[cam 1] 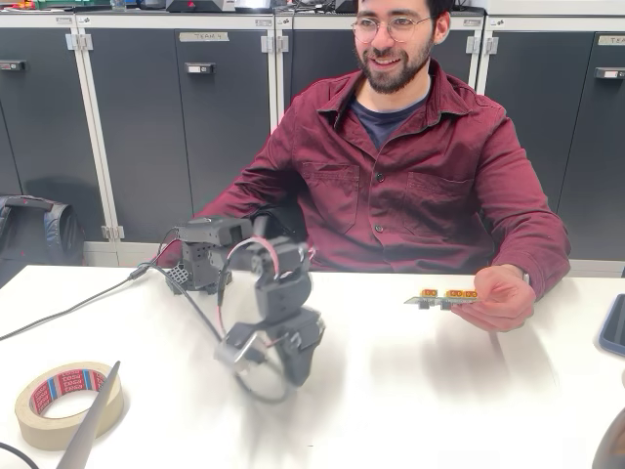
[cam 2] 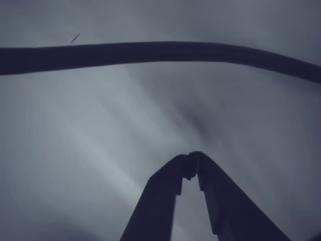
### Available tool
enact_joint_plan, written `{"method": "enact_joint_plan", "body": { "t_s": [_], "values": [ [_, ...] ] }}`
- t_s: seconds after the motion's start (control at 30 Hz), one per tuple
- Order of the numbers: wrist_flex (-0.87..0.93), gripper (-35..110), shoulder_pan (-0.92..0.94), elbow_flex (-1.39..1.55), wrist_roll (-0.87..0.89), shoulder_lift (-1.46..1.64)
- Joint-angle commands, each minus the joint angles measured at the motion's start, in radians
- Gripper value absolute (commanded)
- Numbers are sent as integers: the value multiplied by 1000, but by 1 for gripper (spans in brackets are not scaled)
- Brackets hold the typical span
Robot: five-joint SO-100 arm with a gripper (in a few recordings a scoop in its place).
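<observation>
My dark arm is folded low over the white table (cam 1: pixel 439 391) in the fixed view, blurred by motion. Its gripper (cam 1: pixel 283 363) points down just above the tabletop. In the wrist view the gripper (cam 2: pixel 193 156) is shut, fingertips nearly touching, with a small dark lump between them, over a blurred pale surface. A dark cable (cam 2: pixel 160 50) crosses that view ahead of the fingers. A person in a maroon shirt sits behind the table and holds a small flat board with orange parts (cam 1: pixel 444 297) in a hand (cam 1: pixel 500 298) at the right, well away from the gripper.
A roll of masking tape (cam 1: pixel 66 403) lies at the front left, with a grey strip (cam 1: pixel 93 425) beside it. Cables run left from the arm's base (cam 1: pixel 207 256). A dark object (cam 1: pixel 614 326) sits at the right edge. Grey cabinets stand behind.
</observation>
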Motion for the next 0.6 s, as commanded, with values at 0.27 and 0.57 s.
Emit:
{"method": "enact_joint_plan", "body": {
  "t_s": [0.27, 0.57],
  "values": [
    [3, -5, -413, 14, 78, 92],
    [2, -5, -617, 81, -67, 43]
  ]
}}
